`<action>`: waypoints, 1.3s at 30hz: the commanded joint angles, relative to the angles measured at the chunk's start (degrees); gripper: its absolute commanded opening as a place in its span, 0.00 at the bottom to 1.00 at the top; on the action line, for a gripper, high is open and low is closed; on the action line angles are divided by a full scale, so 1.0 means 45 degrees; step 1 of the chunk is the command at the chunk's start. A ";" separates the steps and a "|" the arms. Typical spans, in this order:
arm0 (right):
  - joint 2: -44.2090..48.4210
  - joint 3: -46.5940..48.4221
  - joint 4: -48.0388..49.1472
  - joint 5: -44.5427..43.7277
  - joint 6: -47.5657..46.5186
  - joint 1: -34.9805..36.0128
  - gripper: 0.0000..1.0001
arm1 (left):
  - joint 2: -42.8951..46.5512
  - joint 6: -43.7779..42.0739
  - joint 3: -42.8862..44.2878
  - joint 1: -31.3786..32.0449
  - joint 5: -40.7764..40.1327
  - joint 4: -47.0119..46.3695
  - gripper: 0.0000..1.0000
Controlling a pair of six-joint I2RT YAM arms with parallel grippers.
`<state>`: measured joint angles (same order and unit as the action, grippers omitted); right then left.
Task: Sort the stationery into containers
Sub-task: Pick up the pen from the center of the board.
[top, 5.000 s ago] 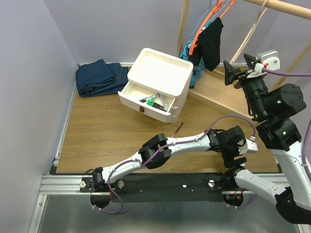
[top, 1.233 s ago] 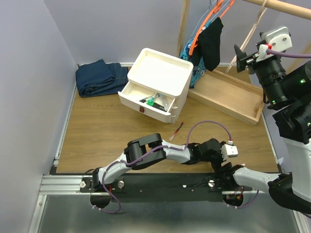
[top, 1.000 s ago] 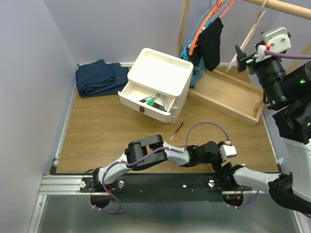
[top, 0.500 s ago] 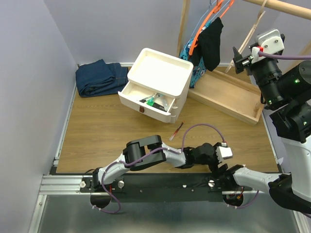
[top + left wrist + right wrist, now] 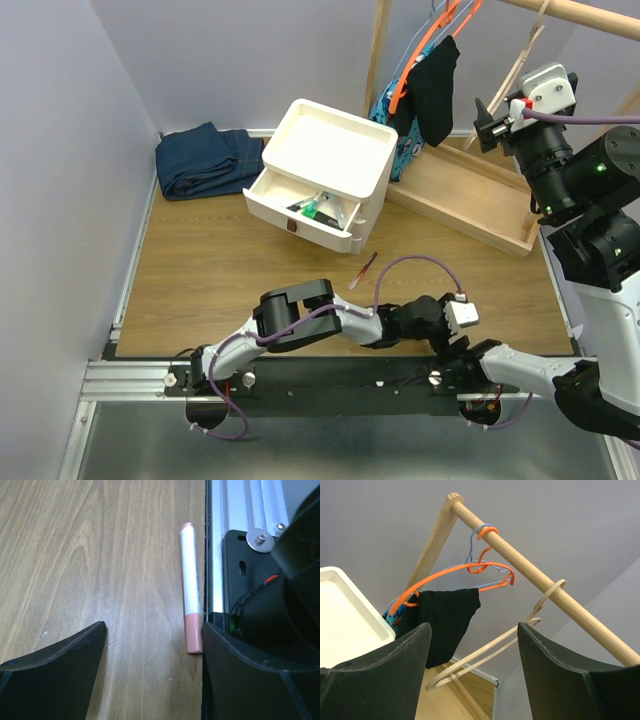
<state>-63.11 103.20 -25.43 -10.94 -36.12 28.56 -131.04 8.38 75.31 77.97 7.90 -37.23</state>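
Since five seconds ago the left gripper (image 5: 150,645) has shifted a little to the left along the near edge, low over the wood, while the right gripper (image 5: 487,122) has lifted and swung up toward the clothes rail. Its fingers are spread wide, and between them lies a pink-capped marker (image 5: 190,610) — parallel to the metal rail (image 5: 216,540) and tight against it, closer to the right-hand finger. That spot likely explains the sideways reach: the pen sits just beside the arm mounts, so the wrist must come down close beside the other arm's base. The right gripper is also parted and empty, apparently parked high to stay clear. The white drawer unit (image 5: 330,150) stands well apart at the back middle, its top drawer (image 5: 305,210) pulled out with a few pens inside — ready for a drop. A red pen (image 5: 364,269) waits mid-table.
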 commanded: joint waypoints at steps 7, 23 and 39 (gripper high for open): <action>0.0196 -0.0549 0.0788 -0.0304 -0.0255 0.0080 0.77 | -0.1153 0.0422 -0.1266 -0.0531 0.0021 0.2552 0.74; 0.0353 -0.1057 0.1178 -0.0342 -0.0255 0.0099 0.77 | -0.1680 -0.1354 -0.1228 -0.0316 0.1409 0.0893 0.74; 0.0997 -0.1975 0.1472 -0.0362 -0.0294 0.0080 0.77 | -0.2363 -0.4166 -0.1736 0.0191 0.2266 -0.1022 0.65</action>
<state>-60.07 96.03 -20.58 -11.33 -37.15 28.56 -135.15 -3.46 71.90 76.77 13.82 -52.53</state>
